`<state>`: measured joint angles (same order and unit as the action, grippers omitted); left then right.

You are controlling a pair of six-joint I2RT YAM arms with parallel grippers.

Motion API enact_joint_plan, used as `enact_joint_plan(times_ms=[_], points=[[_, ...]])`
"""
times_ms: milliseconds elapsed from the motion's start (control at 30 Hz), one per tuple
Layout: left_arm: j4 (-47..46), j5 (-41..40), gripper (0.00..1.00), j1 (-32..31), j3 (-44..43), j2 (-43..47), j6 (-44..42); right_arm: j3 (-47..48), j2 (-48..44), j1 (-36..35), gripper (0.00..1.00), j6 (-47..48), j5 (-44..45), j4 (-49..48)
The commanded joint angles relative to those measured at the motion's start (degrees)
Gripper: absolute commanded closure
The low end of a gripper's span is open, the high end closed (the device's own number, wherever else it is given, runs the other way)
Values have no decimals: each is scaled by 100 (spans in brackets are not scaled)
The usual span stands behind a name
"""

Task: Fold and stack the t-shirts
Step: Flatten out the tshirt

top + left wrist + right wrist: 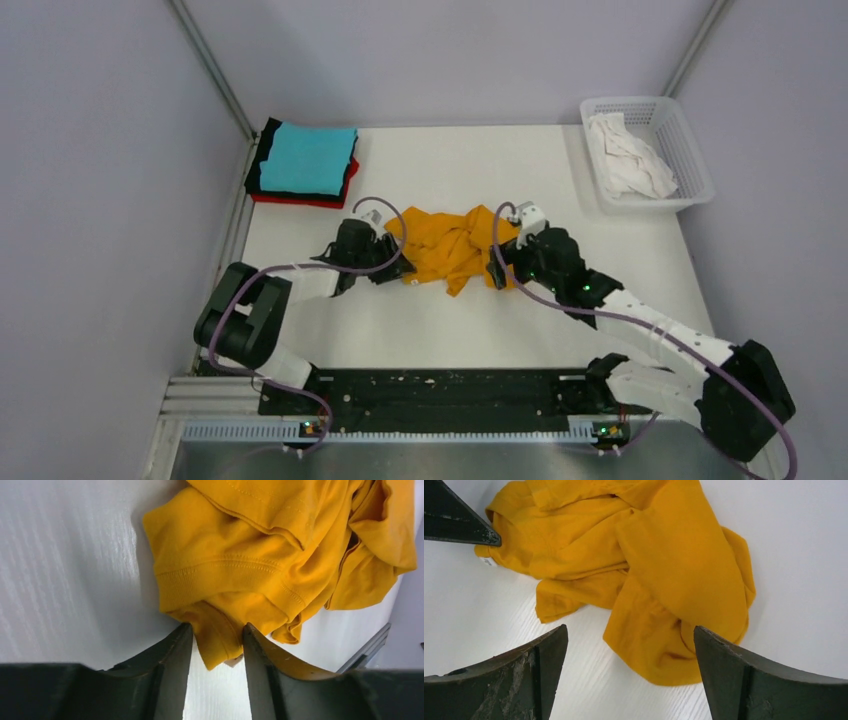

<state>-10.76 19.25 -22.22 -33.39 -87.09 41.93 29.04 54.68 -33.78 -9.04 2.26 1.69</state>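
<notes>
While our left gripper (pixel 215 632) pinches a corner of the shirt (pixel 225 565), lying bunched on the table (pixel 450 330), and our right gripper (pixel 630 630) hangs wide open over its far side, we should grab one layer there and pull it flat.

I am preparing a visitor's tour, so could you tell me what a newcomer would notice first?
A crumpled orange-yellow t-shirt lies mid-table, the left gripper pinching its edge and the right gripper open over its other side. At the far left corner sits a folded stack topped by a cyan t-shirt; a white mesh basket holding white cloth stands far right.
</notes>
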Motion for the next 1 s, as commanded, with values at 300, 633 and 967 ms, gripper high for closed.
enact_joint_plan(times_ms=[300,633,967], points=[[-252,-442,100,-131,-97,-78,-30,2205,3265,-417,32,1258,510,-646],[-194,-751,100,-143,40,242,-115,2831,4279,-410,79,724,1069,-587],[609,-1776,100,-143,-394,1183,-163,2250,2576,-403,100,209,2746,-548]])
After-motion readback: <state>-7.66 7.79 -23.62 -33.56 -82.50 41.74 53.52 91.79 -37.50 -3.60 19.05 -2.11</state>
